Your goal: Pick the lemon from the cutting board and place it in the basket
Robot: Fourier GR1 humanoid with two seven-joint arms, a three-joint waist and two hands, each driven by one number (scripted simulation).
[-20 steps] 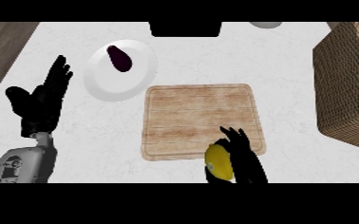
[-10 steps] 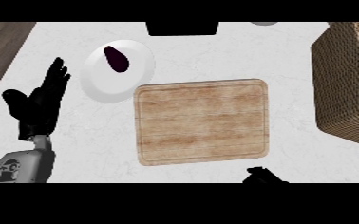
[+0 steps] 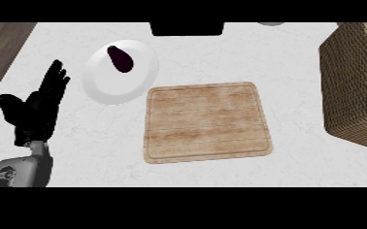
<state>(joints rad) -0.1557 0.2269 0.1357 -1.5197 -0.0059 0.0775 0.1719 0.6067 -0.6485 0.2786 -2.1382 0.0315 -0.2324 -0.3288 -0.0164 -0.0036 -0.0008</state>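
Note:
The wooden cutting board [image 3: 206, 122] lies in the middle of the white counter with nothing on it. No lemon shows anywhere in the head view. The woven basket [image 3: 347, 85] stands at the right edge, partly cut off. My left hand [image 3: 37, 109] rests at the left edge, open with fingers pointing up. My right hand is out of the picture.
A white plate [image 3: 113, 82] with a dark purple eggplant [image 3: 120, 59] sits to the upper left of the board. A black object [image 3: 186, 28] is at the counter's far edge. A brown strip [image 3: 10, 41] borders the counter at far left.
My right hand, curled on the lemon at the board's lower right a second ago, has withdrawn below the picture along with the lemon. The view has shifted slightly. The left hand stays put.

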